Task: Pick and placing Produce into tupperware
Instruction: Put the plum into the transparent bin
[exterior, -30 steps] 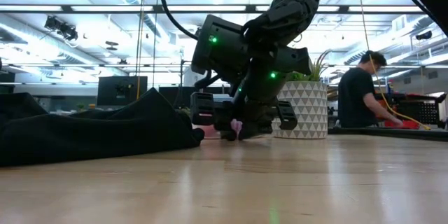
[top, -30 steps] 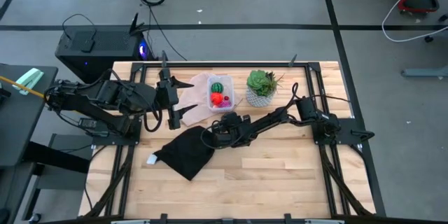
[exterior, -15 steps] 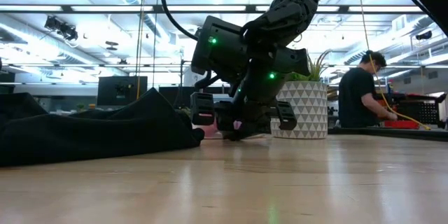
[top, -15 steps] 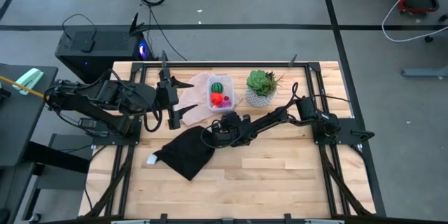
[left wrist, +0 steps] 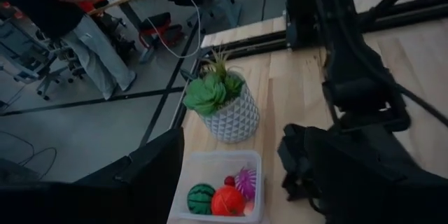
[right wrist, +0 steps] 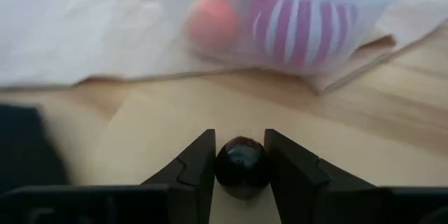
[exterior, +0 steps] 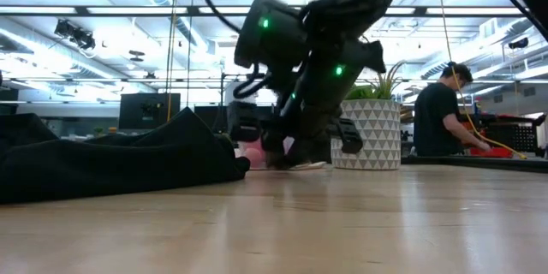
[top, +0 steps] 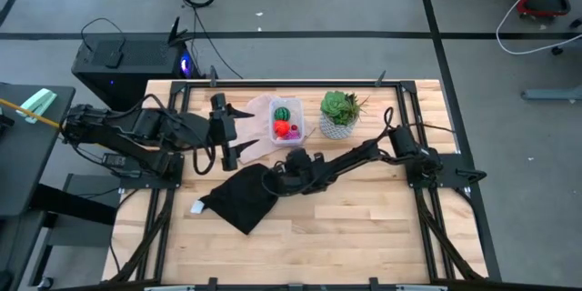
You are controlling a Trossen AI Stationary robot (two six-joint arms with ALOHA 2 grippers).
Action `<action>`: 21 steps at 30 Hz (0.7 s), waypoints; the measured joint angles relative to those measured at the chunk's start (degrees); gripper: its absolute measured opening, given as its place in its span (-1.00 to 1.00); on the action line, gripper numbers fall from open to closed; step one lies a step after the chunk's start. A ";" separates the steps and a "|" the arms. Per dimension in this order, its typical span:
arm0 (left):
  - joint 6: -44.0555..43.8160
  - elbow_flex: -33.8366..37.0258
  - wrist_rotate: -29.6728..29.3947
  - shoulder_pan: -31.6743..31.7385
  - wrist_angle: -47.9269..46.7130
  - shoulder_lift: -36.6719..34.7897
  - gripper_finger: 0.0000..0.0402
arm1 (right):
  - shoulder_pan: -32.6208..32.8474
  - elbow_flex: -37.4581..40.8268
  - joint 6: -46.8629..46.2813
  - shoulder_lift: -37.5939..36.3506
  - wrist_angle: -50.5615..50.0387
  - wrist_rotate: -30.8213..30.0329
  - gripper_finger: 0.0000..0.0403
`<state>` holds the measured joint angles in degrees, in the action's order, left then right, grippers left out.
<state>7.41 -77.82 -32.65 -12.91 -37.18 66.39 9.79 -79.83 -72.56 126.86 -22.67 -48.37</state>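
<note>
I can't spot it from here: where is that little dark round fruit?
Between the right gripper's fingers: the dark ball, just in front of the tupperware.

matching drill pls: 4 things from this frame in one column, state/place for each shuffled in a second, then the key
Things:
1. right claw
2. left claw
3. tupperware
4. black cloth

States/places:
A. holds a green striped ball, a red-orange piece and a magenta piece
B. lies crumpled on the table by the right claw
C. shut on a small dark round piece, low over the wood
D. open, holding nothing, next to the pale sheet

Pairs: 1-C, 2-D, 3-A, 4-B
</note>
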 joint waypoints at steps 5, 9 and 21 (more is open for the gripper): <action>2.29 0.00 -0.04 0.00 1.61 -0.02 0.51 | 2.75 0.02 0.40 -3.18 -1.65 -0.62 -0.40; 2.31 0.00 -0.04 0.00 2.35 -0.02 0.51 | 4.14 0.02 4.34 -7.08 -2.25 -1.19 -0.40; 2.35 0.00 -0.06 0.00 3.35 -0.04 0.51 | -2.19 -0.03 28.03 -19.21 -2.89 -6.45 -0.40</action>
<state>9.76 -77.82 -32.71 -12.91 -33.83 66.35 7.60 -79.85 -44.53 107.65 -25.57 -54.82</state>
